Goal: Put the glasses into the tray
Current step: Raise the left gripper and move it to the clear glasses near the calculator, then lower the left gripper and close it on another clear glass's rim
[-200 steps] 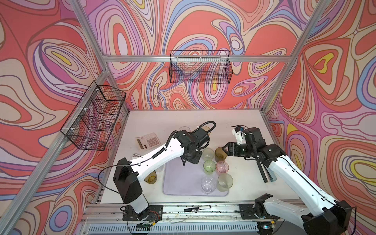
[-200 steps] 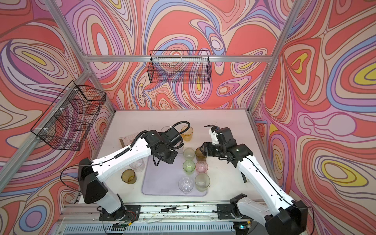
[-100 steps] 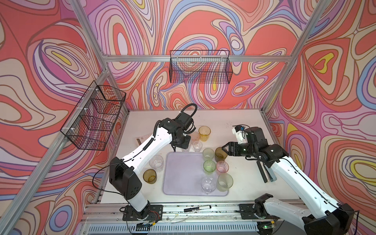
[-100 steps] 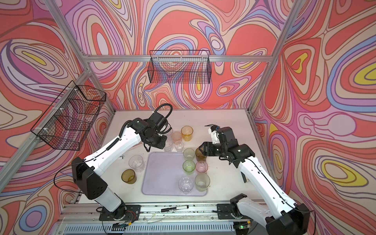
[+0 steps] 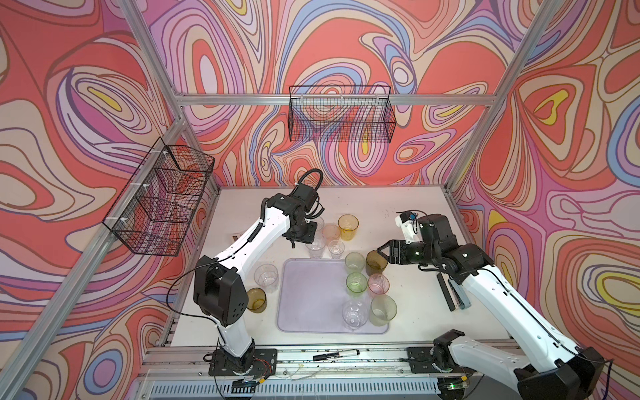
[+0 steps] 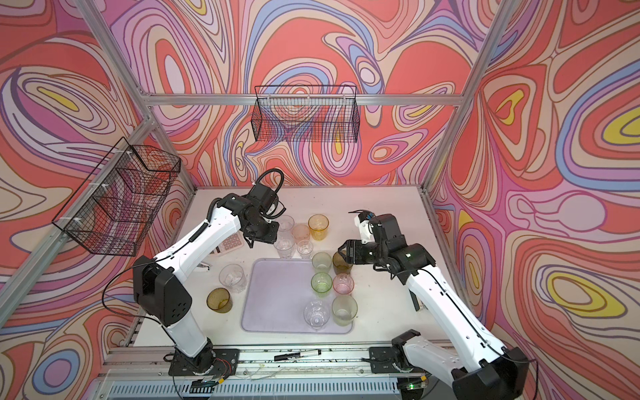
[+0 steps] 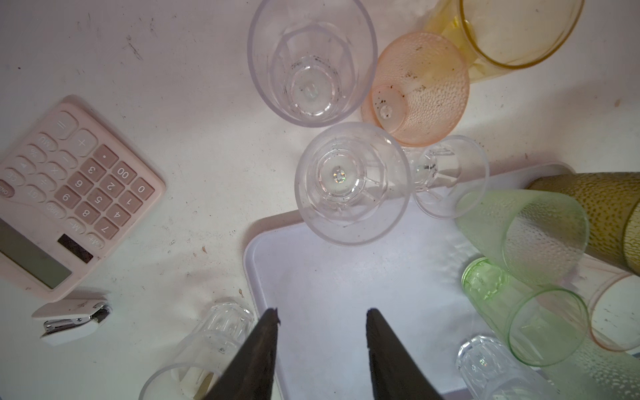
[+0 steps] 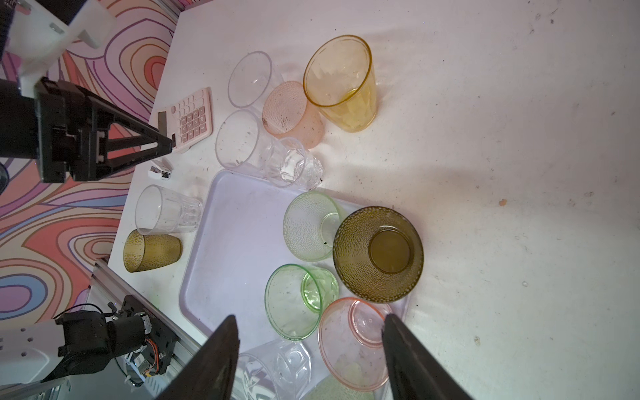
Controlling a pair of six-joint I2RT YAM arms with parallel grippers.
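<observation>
We judge the step in hand to be picking a glass from the group just beyond the tray's (image 5: 308,294) far edge. Our left hand (image 7: 322,313) hangs above the bench (image 5: 415,214) by the tray's far left corner, jaws partly apart with nothing between them. Our right hand (image 8: 310,317) stands wide and empty beside the olive-brown glass (image 8: 377,254) at the tray's far right corner. Six glasses stand along the tray's right side, five crowd beyond its far edge, and two stand just off its left side.

The clear glass (image 7: 351,183) nearest the far edge looks the likely pick. The peach glass (image 7: 420,86) and a smaller clear glass (image 7: 446,176) press close to it. So we should come straight down, taking its wall on the side away from them. Then we lift it well clear before carrying it to the tray's bare left half.

It stands upright with its mouth up and its long axis vertical. Being round, it favours no direction of approach.
</observation>
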